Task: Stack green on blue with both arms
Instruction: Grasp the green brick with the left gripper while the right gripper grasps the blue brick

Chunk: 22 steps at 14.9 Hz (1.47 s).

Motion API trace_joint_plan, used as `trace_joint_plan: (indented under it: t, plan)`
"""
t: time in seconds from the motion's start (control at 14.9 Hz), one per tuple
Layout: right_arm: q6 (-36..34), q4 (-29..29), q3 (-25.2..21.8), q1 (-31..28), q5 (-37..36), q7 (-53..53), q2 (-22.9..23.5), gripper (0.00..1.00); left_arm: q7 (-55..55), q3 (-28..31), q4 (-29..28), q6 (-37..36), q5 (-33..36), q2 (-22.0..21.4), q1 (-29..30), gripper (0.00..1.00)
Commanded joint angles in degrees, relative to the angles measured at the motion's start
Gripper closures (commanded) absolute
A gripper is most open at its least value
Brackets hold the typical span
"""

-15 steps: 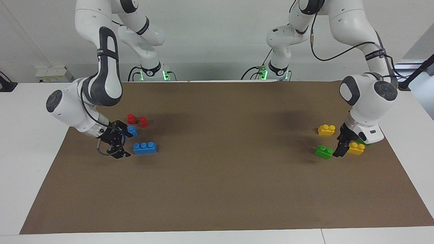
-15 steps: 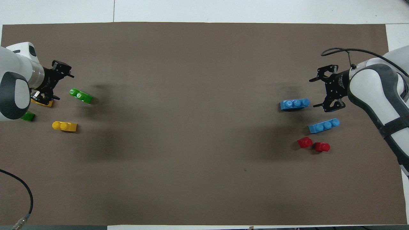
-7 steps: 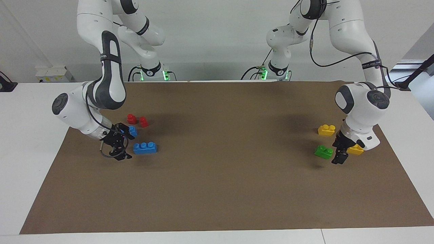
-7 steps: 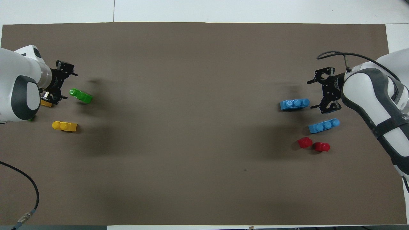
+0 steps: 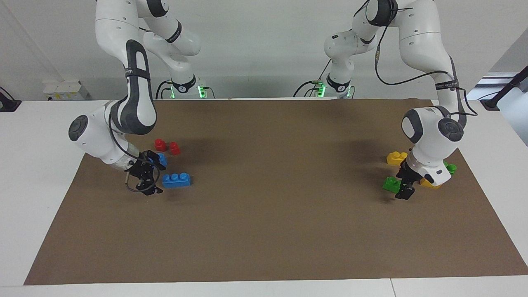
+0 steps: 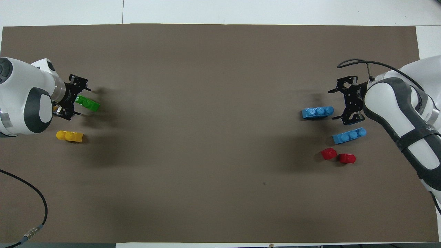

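step: both arms closing in to grasp, nothing held yet
left gripper (image 5: 403, 186): fingers spread, at the green brick (image 5: 391, 184), brick at its 9 o'clock in facing view
right gripper (image 5: 145, 178): fingers spread, blue three-stud brick (image 5: 176, 180) at its 3 o'clock
tip: centre each brick between the fingers, pinch the long sides, lift straight

One camera sits high across the table (image 5: 24, 173), facing the two robots and looking down at a slant. The other hangs above the middle of the mat, looking straight down. Both stand well back and share the whole brown mat (image 5: 264, 214) (image 6: 220, 193), half a turn apart.
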Motion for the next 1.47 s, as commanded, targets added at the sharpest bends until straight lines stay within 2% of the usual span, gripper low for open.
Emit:
trace_joint_plan:
  t: [0.0,0.27,0.6,0.87,0.94,1.14,1.21,1.27,1.34,1.41]
  plan:
    - [3.04,-2.53,0.21,-0.09,1.27,-2.91,-0.32,0.0,-1.1,-0.13,-0.07,-1.66,0.58,-0.5,-0.02,0.0]
    - [4.46,-3.33,0.21,0.09,1.36,-3.09,-0.15,0.0,-1.02,-0.13,0.72,-2.99,-3.02,-0.5,0.07,0.0]
    - [5.6,-3.94,0.21,0.09,1.79,-3.0,0.21,0.01,-1.02,-0.13,1.24,-2.72,-3.02,-0.41,0.07,0.0]
    - [6.39,-4.03,0.21,0.35,3.55,-2.39,0.21,0.26,-0.58,-0.04,1.95,-2.2,-2.76,-0.14,0.15,0.0]
    - [6.48,-4.03,0.21,0.44,3.55,-2.04,0.21,0.36,-0.32,-0.04,1.87,-2.2,-2.76,-0.14,0.15,0.03]
    - [6.4,-4.03,0.21,0.18,4.52,-1.95,0.21,0.76,0.73,-0.04,1.6,-1.84,-2.58,-0.23,0.07,0.15]
    - [6.13,-3.94,0.21,-0.17,4.52,-2.21,0.21,0.94,1.52,-0.04,1.43,-1.76,-2.58,-0.23,0.15,0.19]
    - [5.78,-3.68,0.21,-0.26,4.52,-2.47,0.21,1.0,2.23,-0.04,1.25,-1.76,-2.58,-0.23,0.24,0.24]
    - [5.34,-3.16,0.21,-0.35,4.52,-2.65,0.29,1.0,2.58,-0.04,0.9,-1.5,-2.58,-0.23,0.24,0.37]
    - [4.3,-2.28,0.21,-0.18,4.52,-2.48,0.38,1.0,2.67,-0.04,0.9,-1.49,-2.58,-0.23,0.33,0.66]
